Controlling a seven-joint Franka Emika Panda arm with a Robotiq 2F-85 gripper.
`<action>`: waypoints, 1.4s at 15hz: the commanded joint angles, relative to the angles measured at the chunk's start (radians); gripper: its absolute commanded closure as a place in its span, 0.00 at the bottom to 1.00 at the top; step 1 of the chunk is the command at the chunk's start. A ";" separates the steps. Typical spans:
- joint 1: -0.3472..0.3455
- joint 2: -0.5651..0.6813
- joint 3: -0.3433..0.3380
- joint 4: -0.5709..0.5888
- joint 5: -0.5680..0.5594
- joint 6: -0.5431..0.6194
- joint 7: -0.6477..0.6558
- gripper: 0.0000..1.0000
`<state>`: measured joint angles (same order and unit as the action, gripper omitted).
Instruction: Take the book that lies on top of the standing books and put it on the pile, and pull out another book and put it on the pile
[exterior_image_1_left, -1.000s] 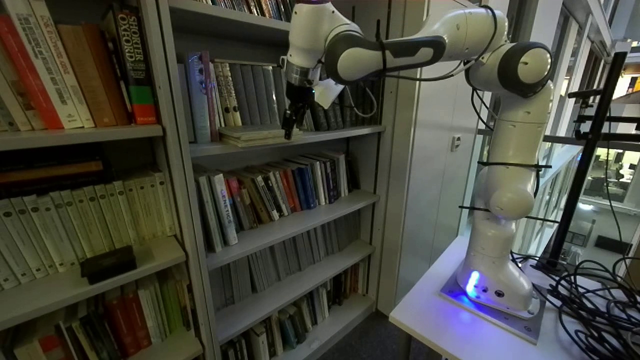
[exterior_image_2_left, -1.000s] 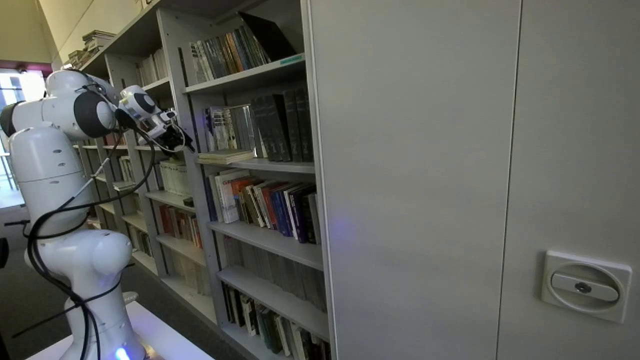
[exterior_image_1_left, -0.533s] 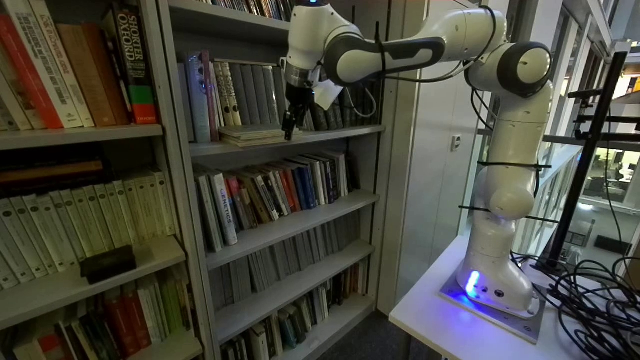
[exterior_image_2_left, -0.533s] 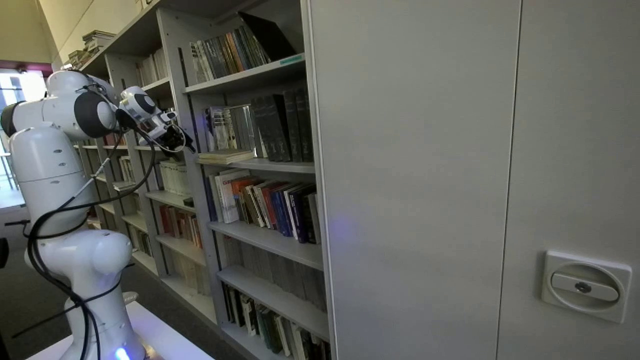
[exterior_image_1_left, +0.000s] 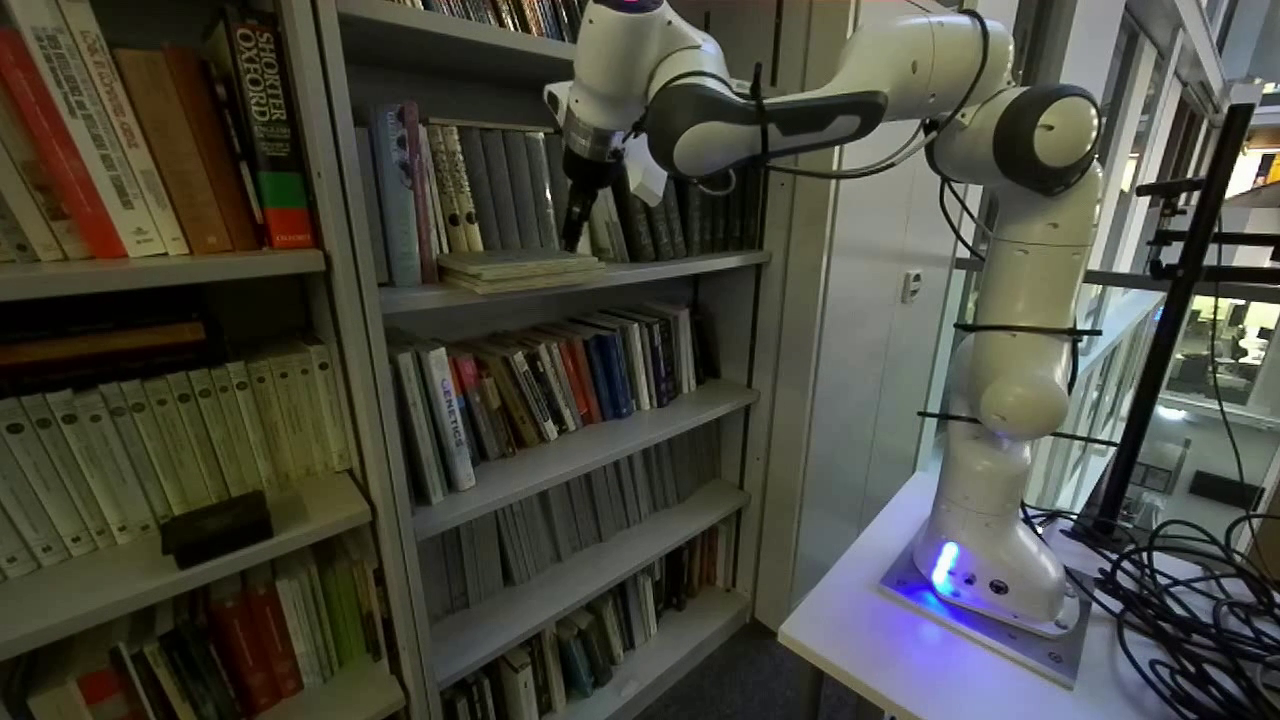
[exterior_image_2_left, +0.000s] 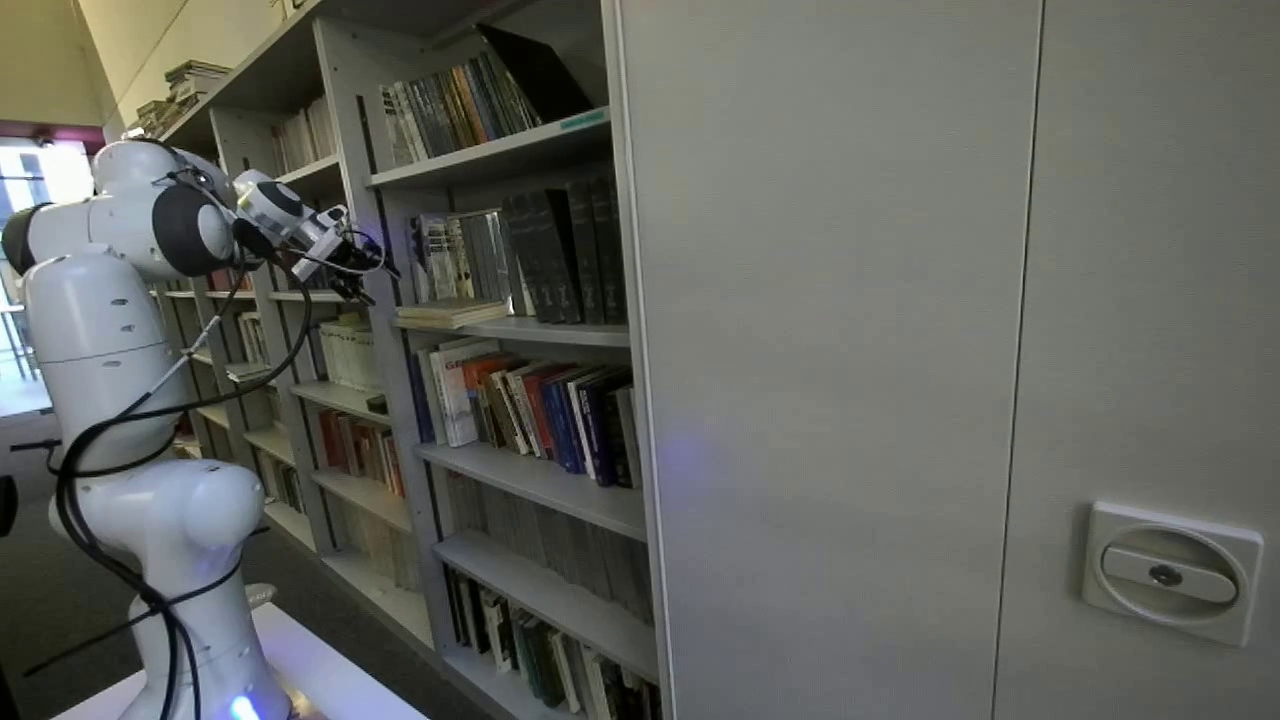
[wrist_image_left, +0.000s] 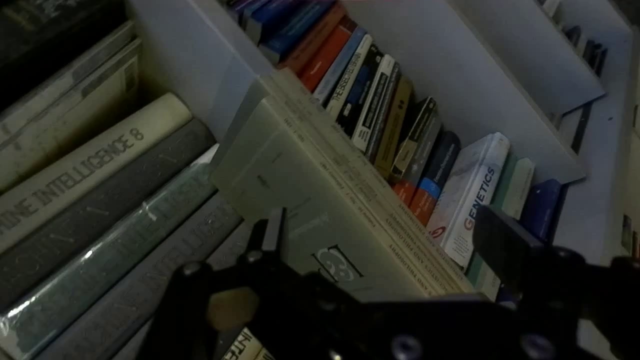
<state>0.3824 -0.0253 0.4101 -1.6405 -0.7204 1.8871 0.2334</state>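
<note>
Near the pile (exterior_image_1_left: 515, 266), the outstretched arm (exterior_image_1_left: 925, 75) holds its hand (wrist_image_left: 378, 213) slanting downward, spread wide.

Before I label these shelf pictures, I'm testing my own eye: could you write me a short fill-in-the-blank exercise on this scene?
1. The gripper holds nothing and is ____ rather than shut.
2. The pile of flat books lies on the shelf directly ____ the one holding the GENETICS book.
3. In the wrist view, a pale spine reads INTELLIGENCE followed by the number ____.
4. The light on the robot's base glows ____.

Missing words, in order: open; above; 8; blue.
</note>
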 joint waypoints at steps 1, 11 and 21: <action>0.018 0.062 0.017 0.093 -0.117 -0.048 -0.149 0.00; 0.069 0.088 0.019 0.069 -0.308 -0.008 -0.297 0.00; 0.061 0.153 -0.002 0.130 -0.595 0.062 -0.368 0.00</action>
<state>0.4487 0.0783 0.4294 -1.5728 -1.1792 1.8929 -0.0658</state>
